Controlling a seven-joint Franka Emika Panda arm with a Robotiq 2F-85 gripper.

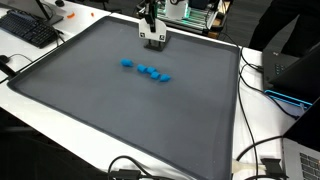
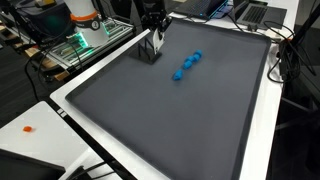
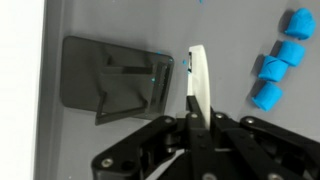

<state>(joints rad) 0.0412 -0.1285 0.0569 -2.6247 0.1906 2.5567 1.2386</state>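
My gripper is shut on a thin white flat piece, held edge-on. It hovers at the far edge of a large grey mat, in both exterior views. Just beside and below the white piece sits a dark grey holder, also seen in an exterior view. A row of several small blue blocks lies on the mat a short way from the gripper, apart from it. The blocks also show in an exterior view and at the right edge of the wrist view.
The mat lies on a white table. A black keyboard sits at one corner, a laptop and black cables along one side. Electronics with green lights stand behind the arm. A small orange item lies on the white ledge.
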